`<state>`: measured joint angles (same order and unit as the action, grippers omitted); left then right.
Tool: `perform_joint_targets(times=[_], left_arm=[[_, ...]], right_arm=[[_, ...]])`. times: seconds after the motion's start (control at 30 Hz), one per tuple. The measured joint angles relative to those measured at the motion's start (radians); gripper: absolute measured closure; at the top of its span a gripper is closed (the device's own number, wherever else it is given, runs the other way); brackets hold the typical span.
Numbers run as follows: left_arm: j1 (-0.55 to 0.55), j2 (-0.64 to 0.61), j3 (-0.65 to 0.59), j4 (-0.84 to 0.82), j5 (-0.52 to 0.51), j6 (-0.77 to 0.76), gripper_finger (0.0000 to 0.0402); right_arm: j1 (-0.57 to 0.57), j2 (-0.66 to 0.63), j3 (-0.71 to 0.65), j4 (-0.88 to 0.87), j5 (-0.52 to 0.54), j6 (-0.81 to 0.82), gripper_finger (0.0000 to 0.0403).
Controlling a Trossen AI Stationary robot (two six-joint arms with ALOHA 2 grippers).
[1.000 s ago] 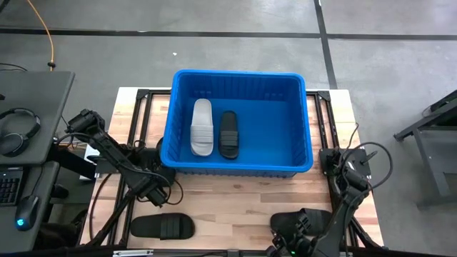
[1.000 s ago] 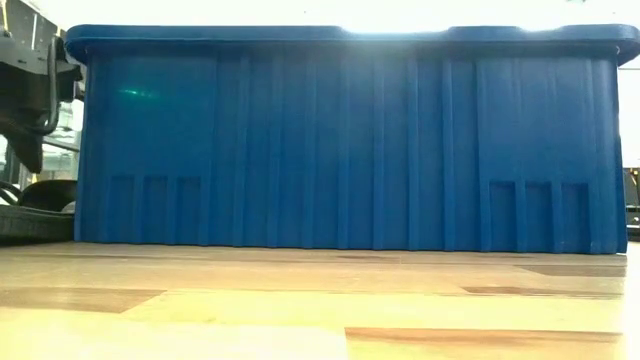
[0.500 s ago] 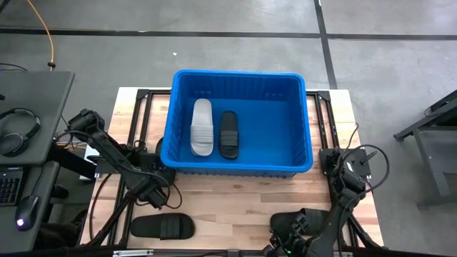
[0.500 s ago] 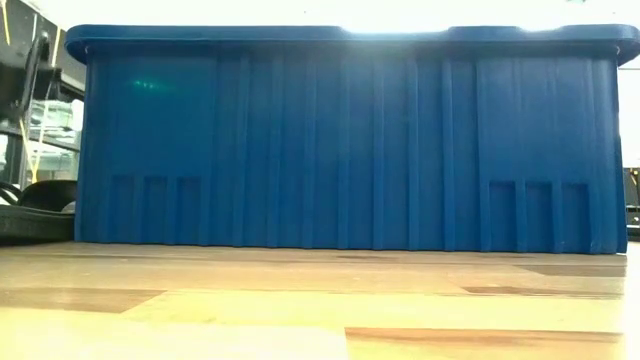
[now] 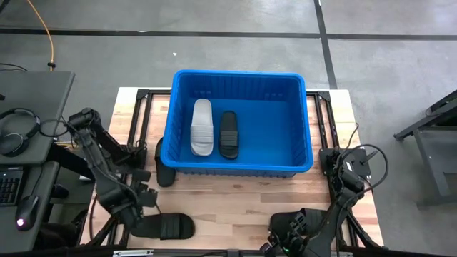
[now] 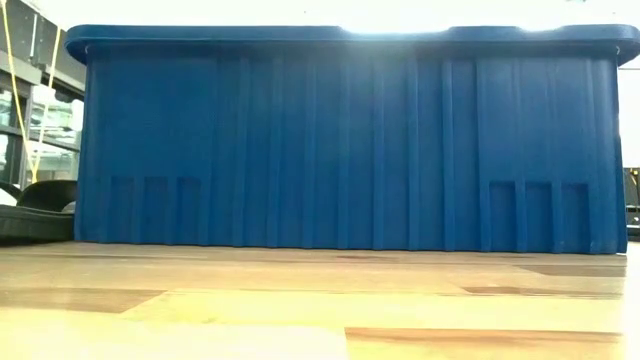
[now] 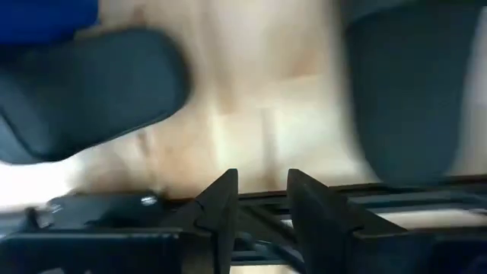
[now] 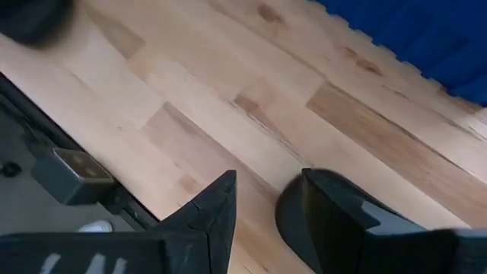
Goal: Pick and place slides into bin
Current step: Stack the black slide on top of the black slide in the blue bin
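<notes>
On the wooden bench (image 5: 235,196), we should center the left end effector (image 5: 132,216), fingers slightly parted and empty, over the black slide's (image 5: 163,226) strap before pinching.

In the low view the bright blue ribbed plastic bin (image 6: 350,140) fills nearly the whole width, hiding the inside of the tub and whatever lies beyond it. At the left edge a black slip-on slide (image 6: 35,210) is cut off, only its near end showing. In the high view the right gripper (image 5: 282,248) shows just above the bottom edge, and the black slide (image 5: 303,220) beneath that arm is partly covered. Another black slide (image 5: 163,170) is half tucked under the bin's left near corner. The left wrist view is blurred; two dark shapes (image 7: 91,87) there lack clear outlines.
</notes>
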<state>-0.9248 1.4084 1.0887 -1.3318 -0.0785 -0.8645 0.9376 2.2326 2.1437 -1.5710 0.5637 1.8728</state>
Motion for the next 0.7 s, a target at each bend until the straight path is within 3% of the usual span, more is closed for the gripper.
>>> perform_joint_targets(times=[0.1,0.2,0.37,0.57,0.7], left_arm=[[0.000,-0.027,0.112,-0.026,-0.064,-0.044,0.0296],[0.002,-0.084,0.225,-0.101,-0.209,-0.111,0.0296],[0.023,-0.273,0.319,-0.051,-0.357,-0.134,0.0296],[0.100,-0.565,0.319,-0.136,-0.403,-0.145,0.0295],[0.181,-0.763,0.317,-0.249,-0.307,-0.160,0.0295]], right_arm=[[-0.019,0.000,0.000,0.000,0.015,-0.015,0.0265],[-0.044,0.000,0.000,0.000,0.011,-0.068,0.0265],[-0.080,0.000,0.000,0.000,0.025,-0.111,0.0265],[-0.113,0.000,0.000,0.001,0.037,-0.125,0.0265],[-0.125,0.000,0.000,0.001,0.038,-0.125,0.0265]])
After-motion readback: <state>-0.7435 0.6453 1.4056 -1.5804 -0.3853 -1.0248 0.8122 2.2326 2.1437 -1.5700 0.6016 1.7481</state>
